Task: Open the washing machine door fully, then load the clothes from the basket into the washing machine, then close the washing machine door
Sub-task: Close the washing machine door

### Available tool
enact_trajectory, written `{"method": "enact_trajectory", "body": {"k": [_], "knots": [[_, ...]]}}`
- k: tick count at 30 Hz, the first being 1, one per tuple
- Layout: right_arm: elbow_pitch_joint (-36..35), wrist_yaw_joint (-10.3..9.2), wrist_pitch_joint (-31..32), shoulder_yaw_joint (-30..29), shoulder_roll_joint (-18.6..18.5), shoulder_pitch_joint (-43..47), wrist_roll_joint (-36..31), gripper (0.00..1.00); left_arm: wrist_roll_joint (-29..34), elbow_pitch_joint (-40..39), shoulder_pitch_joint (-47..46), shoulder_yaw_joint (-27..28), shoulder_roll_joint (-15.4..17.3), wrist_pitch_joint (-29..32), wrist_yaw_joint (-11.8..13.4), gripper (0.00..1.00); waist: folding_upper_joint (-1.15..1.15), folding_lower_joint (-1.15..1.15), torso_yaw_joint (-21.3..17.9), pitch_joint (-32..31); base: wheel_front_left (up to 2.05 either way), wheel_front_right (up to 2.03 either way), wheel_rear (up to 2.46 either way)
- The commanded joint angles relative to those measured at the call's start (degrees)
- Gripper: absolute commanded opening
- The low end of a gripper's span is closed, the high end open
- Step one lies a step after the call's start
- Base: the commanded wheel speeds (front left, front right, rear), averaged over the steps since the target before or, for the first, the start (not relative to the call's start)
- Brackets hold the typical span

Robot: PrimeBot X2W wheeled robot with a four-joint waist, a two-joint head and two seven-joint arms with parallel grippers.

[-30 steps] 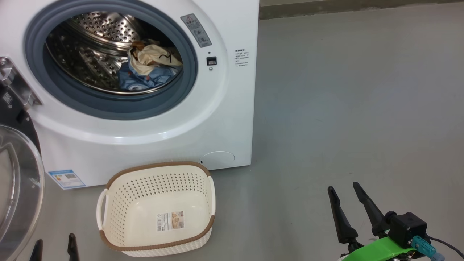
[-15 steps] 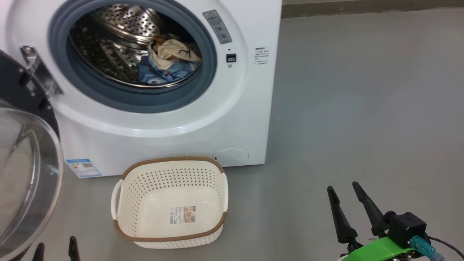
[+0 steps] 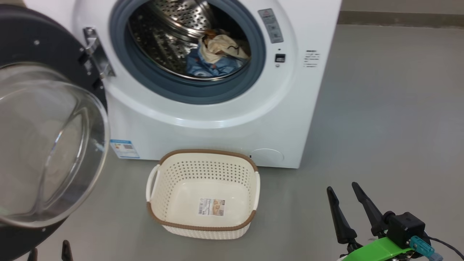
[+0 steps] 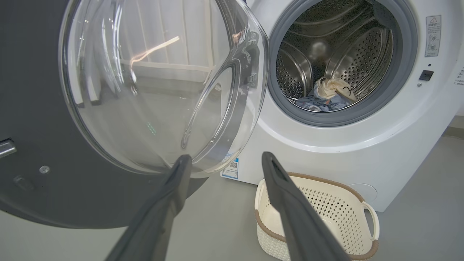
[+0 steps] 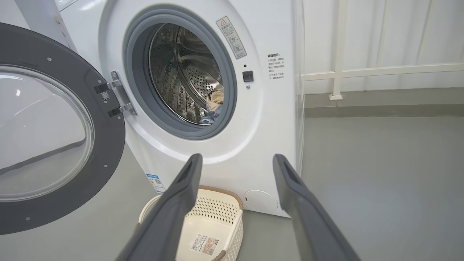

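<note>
**Floor and what stands on it**

1. Floor (image 3: 380,127): smooth, grey and matte. You see it running ahead of your right gripper (image 3: 342,186) and off to that gripper's right.
2. Washing machine (image 3: 217,123): a white box standing on the floor ahead of both grippers, beyond the basket. There is a blue sticker (image 3: 124,149) at its lower corner, on your left gripper's (image 3: 49,248) side.
3. Basket (image 3: 208,151): cream, perforated, with a brown rim. It sits upright on the floor, ahead of and between your two grippers, just before the machine's base. You cannot tell whether it touches the machine. There is a label sticker (image 3: 211,207) on its bottom.
4. Railing post foot (image 5: 336,96): white, on the raised ledge far ahead of your right gripper, past the machine's side.
</note>
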Motion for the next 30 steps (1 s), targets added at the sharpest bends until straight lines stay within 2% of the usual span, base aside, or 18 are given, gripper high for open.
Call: {"method": "enact_trajectory", "body": {"k": [1,15,30], "knots": [[-1.24,0.36,-0.27,1.57,-0.16,-1.02,-0.60,1.00,-0.44,-0.87,-2.12,2.04,0.61,-0.29,0.36,1.00,0.00,0.00,3.25,-0.03,0.00,0.00,0.00],[-0.82,0.36,-0.27,1.49,-0.16,-1.73,-1.22,1.00,-1.46,0.09,-1.99,1.15,0.61,-0.29,0.91,1.00,0.00,0.00,12.00,0.13,0.00,0.00,0.00],[-0.73,0.36,-0.27,1.55,-0.16,-1.97,-2.05,1.00,-2.64,0.44,-1.66,1.29,0.61,-0.29,1.98,1.00,0.00,0.00,17.26,0.05,0.00,0.00,0.00]]}}
